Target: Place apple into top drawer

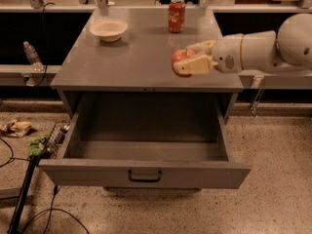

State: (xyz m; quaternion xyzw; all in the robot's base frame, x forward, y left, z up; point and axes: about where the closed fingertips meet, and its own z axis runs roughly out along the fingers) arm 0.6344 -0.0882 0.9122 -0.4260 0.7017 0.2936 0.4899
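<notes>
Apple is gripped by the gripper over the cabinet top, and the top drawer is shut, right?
No. The camera view shows the top drawer pulled open, not shut. The rest holds: the gripper grips the apple over the cabinet top.

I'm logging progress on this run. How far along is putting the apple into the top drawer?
Done: the top drawer is pulled open and looks empty. In hand: the gripper has its fingers shut on the apple, over the front right part of the cabinet top. Left: carry the apple forward over the drawer, lower it in and release.
</notes>
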